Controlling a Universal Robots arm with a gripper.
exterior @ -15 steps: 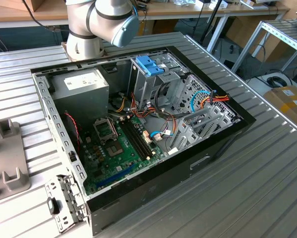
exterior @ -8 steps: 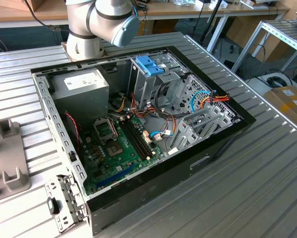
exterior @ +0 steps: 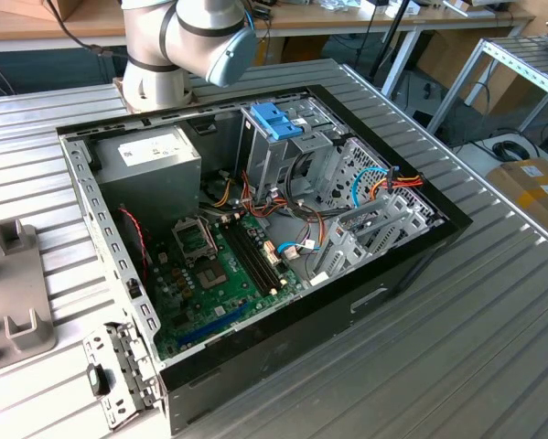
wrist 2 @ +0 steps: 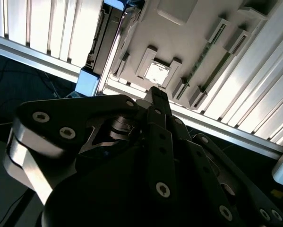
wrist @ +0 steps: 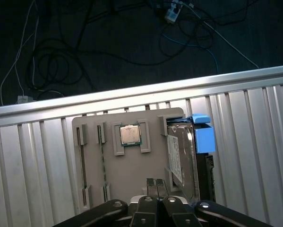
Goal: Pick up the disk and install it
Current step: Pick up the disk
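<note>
Pincer [wrist: 155, 182] is pressed together and holds nothing. In both wrist views we see it above the grey tray [wrist: 132, 172]. The disk [wrist: 183, 158] stands on edge in a slot at one end of that tray, its blue frame [wrist: 203, 138] at the far end. It is well apart from the open case [exterior: 347, 302] on the bench [exterior: 493, 302].

Risks, as we judge them:
- Closed fingers cannot straddle the disk, so lowered as they are they would strike its top edge or the tray.
- The disk sits to one side of the pincer's line, so a skewed grip could catch the slot wall or tip the disk.
- The chip [wrist: 130, 135] and memory sticks [wrist: 102, 161] share the tray, and a wide spread might clip them.

In the case, loose cables [exterior: 301, 215] crowd the drive cage [exterior: 287, 151] under its blue handle [exterior: 275, 121]. We reckon they could snag the disk on insertion.
</note>
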